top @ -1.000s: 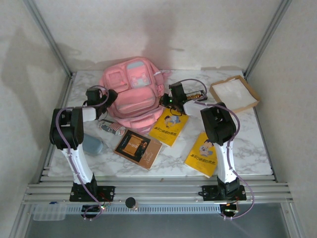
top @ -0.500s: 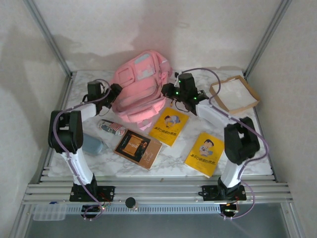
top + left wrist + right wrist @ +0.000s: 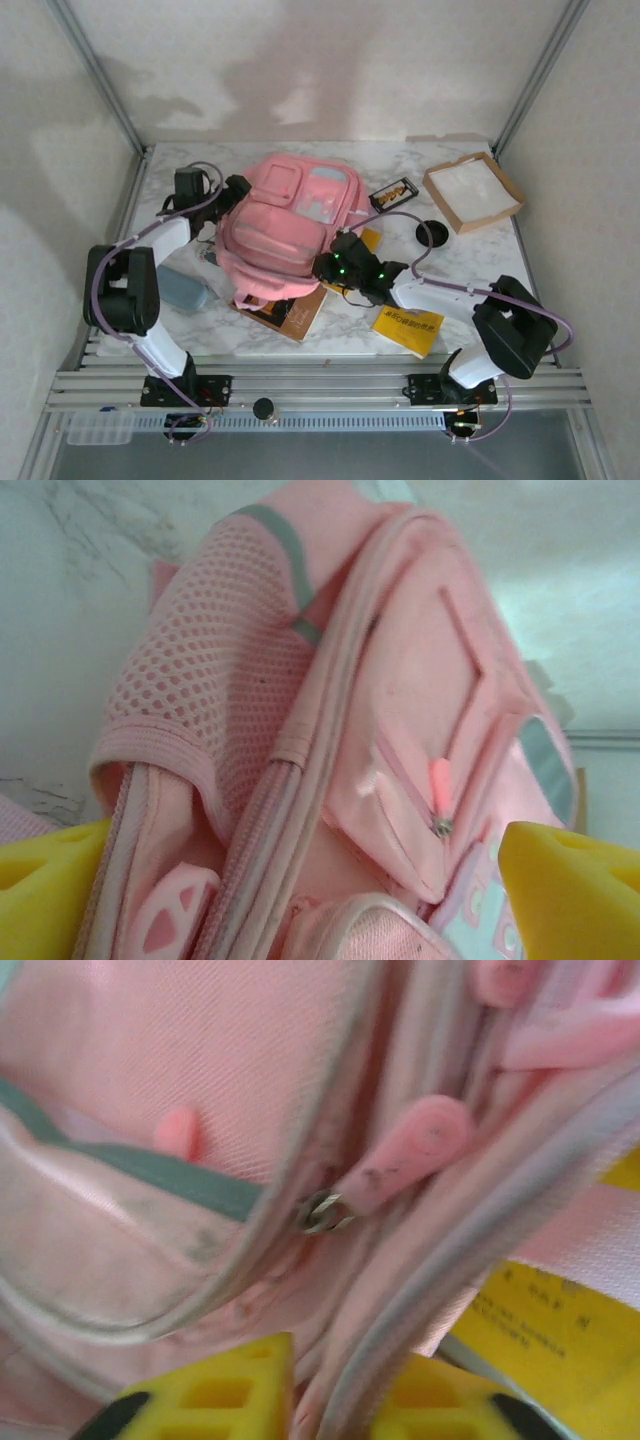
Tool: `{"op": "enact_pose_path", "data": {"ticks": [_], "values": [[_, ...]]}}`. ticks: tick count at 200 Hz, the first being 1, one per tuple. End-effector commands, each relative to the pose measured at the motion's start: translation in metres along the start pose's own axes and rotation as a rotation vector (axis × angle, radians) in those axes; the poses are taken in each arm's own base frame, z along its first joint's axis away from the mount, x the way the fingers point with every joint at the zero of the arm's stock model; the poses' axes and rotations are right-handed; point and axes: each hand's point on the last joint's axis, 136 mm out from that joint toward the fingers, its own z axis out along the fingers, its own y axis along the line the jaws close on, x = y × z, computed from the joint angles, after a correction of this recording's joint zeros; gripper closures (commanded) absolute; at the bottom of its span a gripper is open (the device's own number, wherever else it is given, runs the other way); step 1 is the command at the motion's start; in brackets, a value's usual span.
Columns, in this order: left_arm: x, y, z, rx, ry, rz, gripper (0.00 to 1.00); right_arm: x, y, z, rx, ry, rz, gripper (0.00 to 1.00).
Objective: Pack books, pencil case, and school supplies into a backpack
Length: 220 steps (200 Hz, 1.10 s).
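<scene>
The backpack (image 3: 290,235) lies front-up on the table (image 3: 500,250), left of centre, its lower edge overlapping the dark book (image 3: 293,313). The right pincer (image 3: 326,267) is clenched on a piped seam at the bag's right edge, close to a pink zip pull (image 3: 415,1150) — likely pinning the fabric so a zip can be run. The left pincer (image 3: 237,190) is released, fingers spread either side of the bag's upper left corner, probably to brace it. The zips in view look closed, with nothing visibly packed — a yellow book (image 3: 408,325) lies beneath the right forearm, and the brown tray (image 3: 441,203) shows its white lining.
</scene>
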Motion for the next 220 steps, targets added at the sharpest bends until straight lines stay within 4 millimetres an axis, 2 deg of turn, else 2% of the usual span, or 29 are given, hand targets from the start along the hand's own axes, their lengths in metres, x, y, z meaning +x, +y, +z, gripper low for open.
{"op": "enact_pose_path", "data": {"ticks": [1, 10, 21, 33, 44, 60, 67, 71, 88, 97, 115, 133, 147, 155, 170, 188, 198, 220], "values": [[-0.016, 0.001, 0.004, -0.111, -0.028, 0.120, 0.01, -0.021, 0.038, -0.012, -0.093, -0.104, -0.019, 0.54], [-0.026, 0.012, -0.004, -0.207, -0.067, 0.130, 0.01, -0.023, 0.038, -0.020, -0.097, -0.121, -0.032, 0.44], [-0.033, 0.009, -0.016, -0.222, -0.108, 0.136, 0.01, -0.027, 0.033, -0.034, -0.091, -0.149, -0.059, 0.31], [-0.031, 0.000, -0.030, -0.203, -0.145, 0.140, 0.01, -0.037, 0.014, -0.043, -0.044, -0.160, -0.046, 0.22], [-0.026, -0.005, -0.043, -0.207, -0.165, 0.151, 0.01, -0.049, -0.006, -0.049, -0.015, -0.160, -0.021, 0.20], [-0.009, -0.011, -0.058, -0.198, -0.171, 0.154, 0.01, -0.066, -0.024, -0.053, -0.006, -0.158, -0.014, 0.18], [0.003, -0.019, -0.062, -0.165, -0.160, 0.155, 0.01, -0.071, -0.028, -0.052, 0.003, -0.148, -0.016, 0.17], [0.009, -0.025, -0.064, -0.144, -0.152, 0.156, 0.01, -0.080, -0.037, -0.053, 0.025, -0.156, -0.002, 0.16], [0.041, -0.045, -0.072, -0.091, -0.114, 0.159, 0.02, -0.093, -0.059, -0.046, 0.074, -0.134, 0.016, 0.14], [0.060, -0.057, -0.076, -0.062, -0.093, 0.177, 0.02, -0.099, -0.074, -0.040, 0.103, -0.126, 0.044, 0.15], [0.095, -0.074, -0.082, -0.054, -0.058, 0.230, 0.03, -0.107, -0.087, -0.027, 0.103, -0.089, 0.055, 0.17], [0.128, -0.089, -0.086, -0.010, -0.004, 0.242, 0.05, -0.114, -0.088, -0.009, 0.069, -0.053, 0.035, 0.25], [0.153, -0.095, -0.090, 0.011, 0.023, 0.240, 0.07, -0.118, -0.091, 0.007, 0.034, -0.010, 0.031, 0.34], [0.165, -0.097, -0.095, 0.019, 0.038, 0.240, 0.07, -0.122, -0.091, 0.015, 0.022, 0.000, 0.029, 0.35], [0.178, -0.096, -0.109, 0.016, 0.028, 0.222, 0.09, -0.128, -0.088, 0.027, 0.000, 0.003, 0.017, 0.31], [0.188, -0.091, -0.132, 0.048, -0.003, 0.173, 0.11, -0.132, -0.090, 0.040, -0.011, 0.013, 0.026, 0.35], [0.191, -0.078, -0.143, 0.038, -0.008, 0.142, 0.11, -0.136, -0.091, 0.046, -0.004, 0.012, 0.025, 0.37], [0.194, -0.045, -0.158, -0.055, -0.007, 0.121, 0.12, -0.142, -0.086, 0.048, -0.038, -0.011, 0.005, 0.52]]}}
